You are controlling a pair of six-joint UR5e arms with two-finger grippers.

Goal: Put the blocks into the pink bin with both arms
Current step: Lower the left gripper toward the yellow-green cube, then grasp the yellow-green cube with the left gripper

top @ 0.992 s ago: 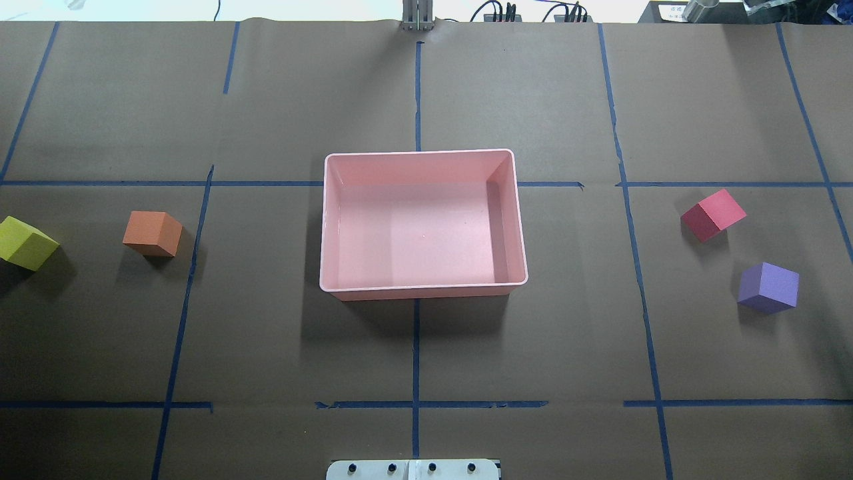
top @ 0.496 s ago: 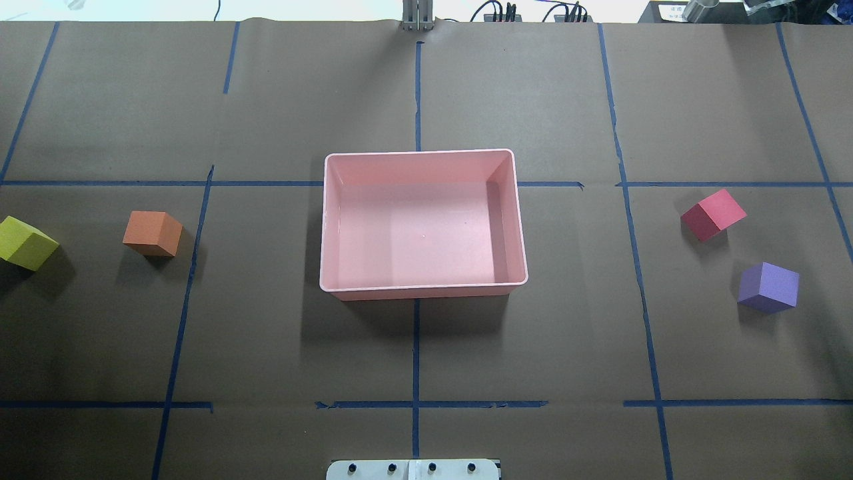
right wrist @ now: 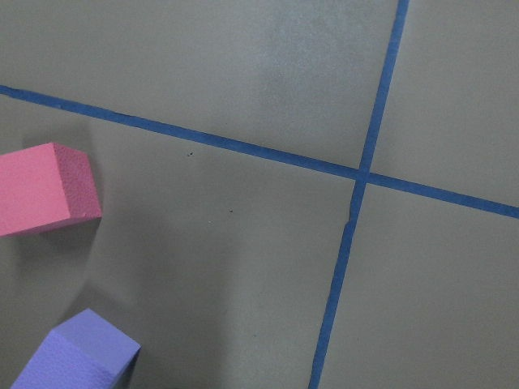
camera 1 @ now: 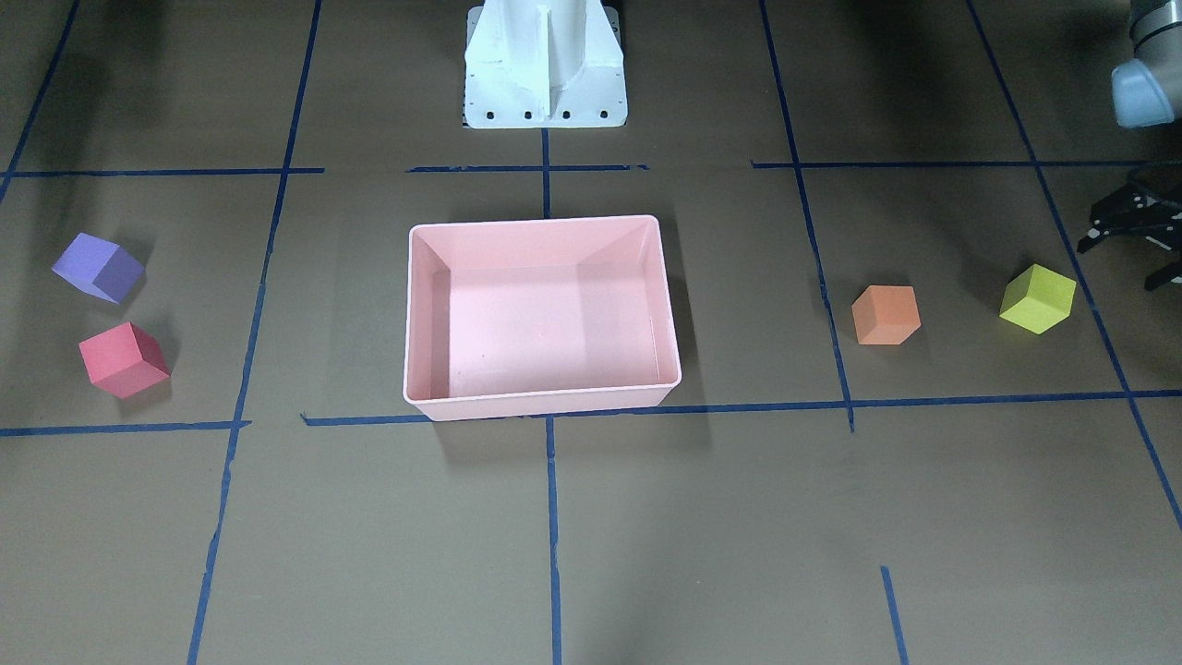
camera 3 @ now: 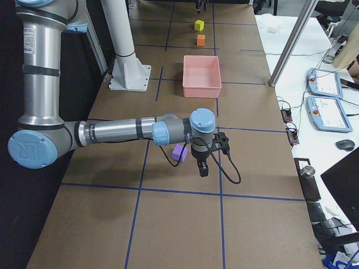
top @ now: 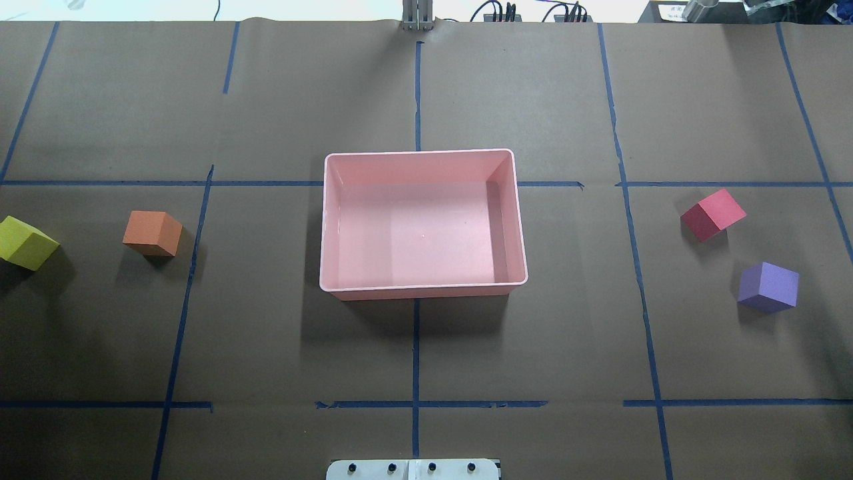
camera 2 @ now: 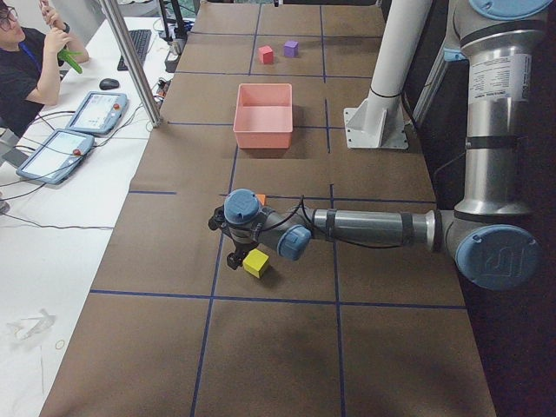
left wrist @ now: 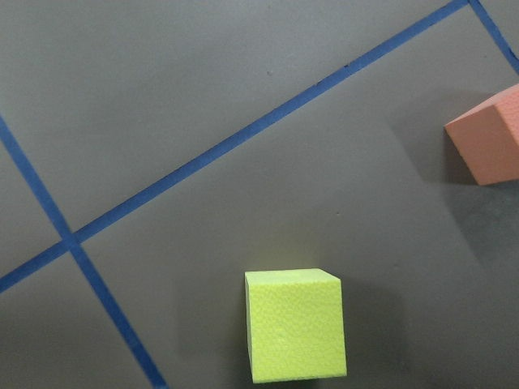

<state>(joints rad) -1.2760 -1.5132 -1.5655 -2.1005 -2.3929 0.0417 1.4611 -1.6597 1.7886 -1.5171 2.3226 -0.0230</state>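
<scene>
The pink bin [top: 324, 220] stands empty at the table's middle. The yellow-green block [top: 23, 241] and the orange block [top: 152, 233] lie to its left, and the red block [top: 713, 214] and the purple block [top: 768, 287] to its right. My left gripper [camera 1: 1122, 263] hangs just beside and above the yellow-green block [camera 1: 1038, 297], with its fingers spread and empty. My right gripper [camera 3: 203, 168] hovers next to the purple block [camera 3: 179, 152]. It shows only in the exterior right view, and it is open.
The white pedestal base [camera 1: 545, 65] stands on the near side of the bin. Blue tape lines grid the brown table cover. An operator [camera 2: 26, 61] sits beyond the far edge, by tablets and cables.
</scene>
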